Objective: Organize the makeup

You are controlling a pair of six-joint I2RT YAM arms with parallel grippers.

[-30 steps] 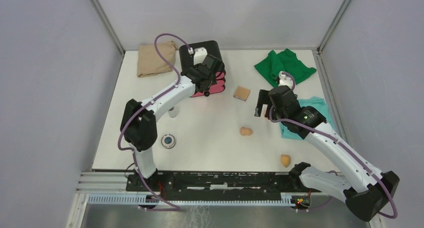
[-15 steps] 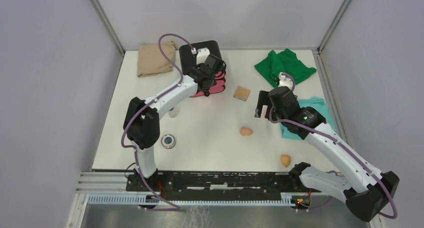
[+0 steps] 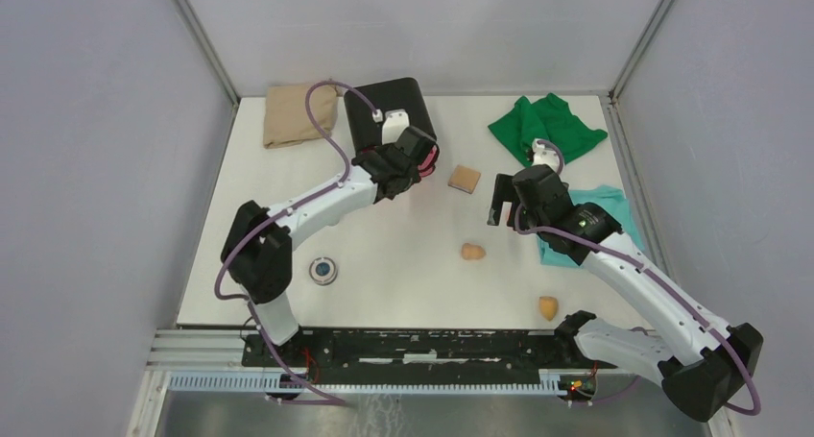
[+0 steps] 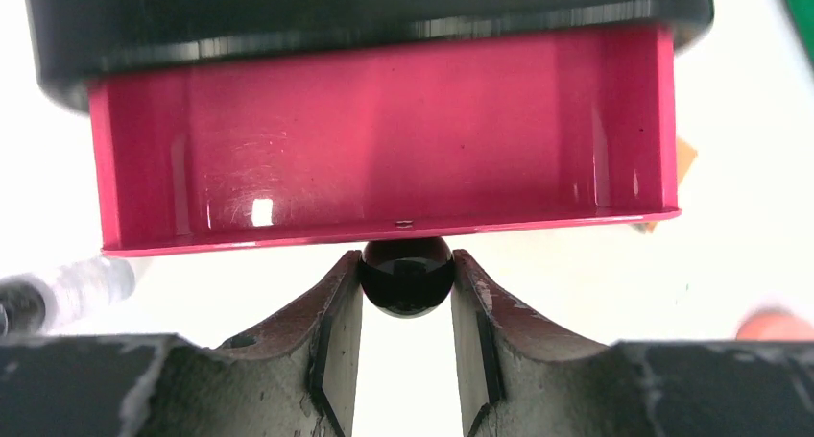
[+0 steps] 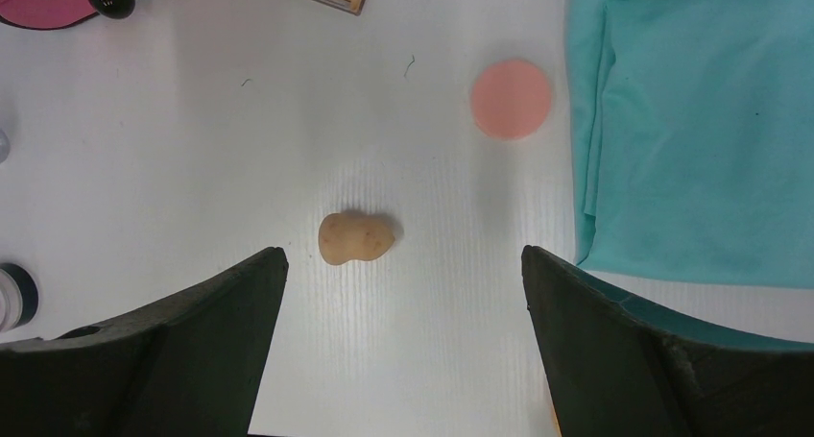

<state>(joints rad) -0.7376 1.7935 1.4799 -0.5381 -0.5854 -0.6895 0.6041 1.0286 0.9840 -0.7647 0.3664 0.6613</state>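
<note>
**A:** Start big. Where is the black box (image 3: 382, 103)?

**B:** At the far side of the white table (image 3: 403, 274). One pink drawer (image 4: 384, 139) stands pulled out from its front.

**A:** And the cloths?

**B:** The beige cloth (image 3: 299, 113) lies just beside the box on its left in the top view. The green cloth (image 3: 547, 125) is well off to the box's right. The teal cloth (image 3: 607, 214) is also to the right, nearer the arm bases, and partly under the right arm.

**A:** The claws?

**B:** The left gripper (image 4: 406, 264) is at the box front, clenched on the black drawer knob (image 4: 406, 285), with a pad on each side of it. The right gripper (image 5: 401, 254) hangs above the table to the right of the box, jaws spread wide and holding nothing.

**A:** Now the makeup.

**B:** All of it lies outside the box.
- The silvery compact (image 3: 324, 269) sits well in front of the box, towards the left arm's base.
- The tan square pad (image 3: 465, 179) is near the box's right front corner.
- One egg-shaped sponge (image 5: 356, 237) lies further out, below the open jaws.
- The other sponge (image 3: 547, 307) is farthest from the box.
- The pink round piece (image 5: 511, 98) lies just beside the teal cloth's edge.
</note>
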